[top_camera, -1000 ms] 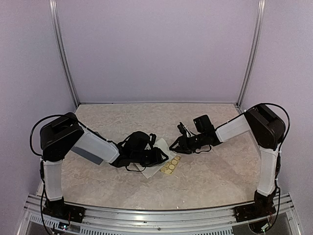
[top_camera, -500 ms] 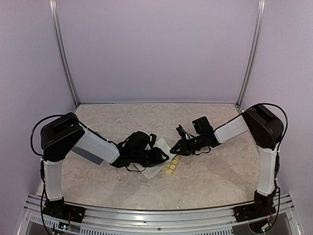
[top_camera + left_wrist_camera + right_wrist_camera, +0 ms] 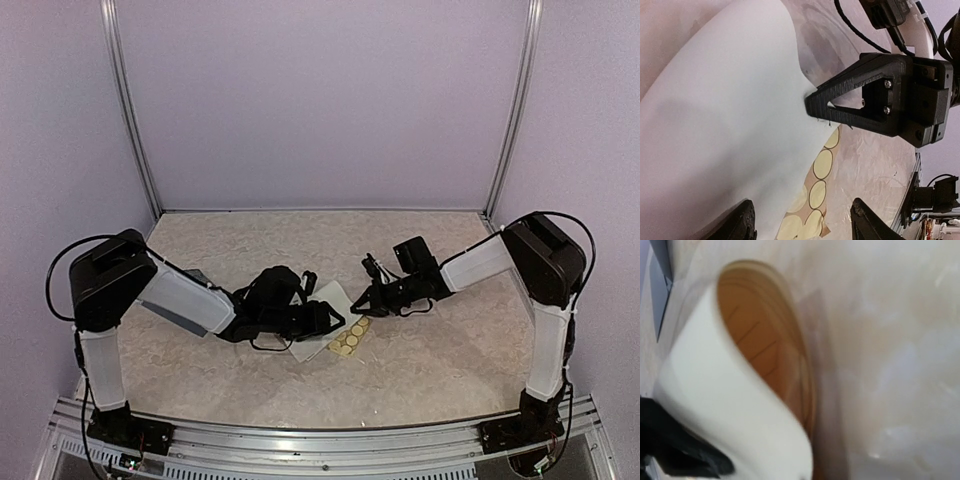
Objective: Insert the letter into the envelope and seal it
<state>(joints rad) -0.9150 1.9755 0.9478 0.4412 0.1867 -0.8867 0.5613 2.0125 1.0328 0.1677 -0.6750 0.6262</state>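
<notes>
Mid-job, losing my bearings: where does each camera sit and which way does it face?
Top external: above and behind the bases, looking down on the table; left arm and right arm show, meeting at the letter.
Left wrist: low over the letter's white back, facing the right gripper at its edge; the left gripper frames the bottom.
Right wrist: close on the curled letter, blurred; one dark finger bottom left.
Top external and left wrist share the sticker sheet.

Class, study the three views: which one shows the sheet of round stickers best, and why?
The left wrist view. There the sticker sheet is close and its round stickers are clearly outlined, though the white paper covers part of it. The top view shows the sheet small and partly covered by the paper. The right wrist view does not show it.
</notes>
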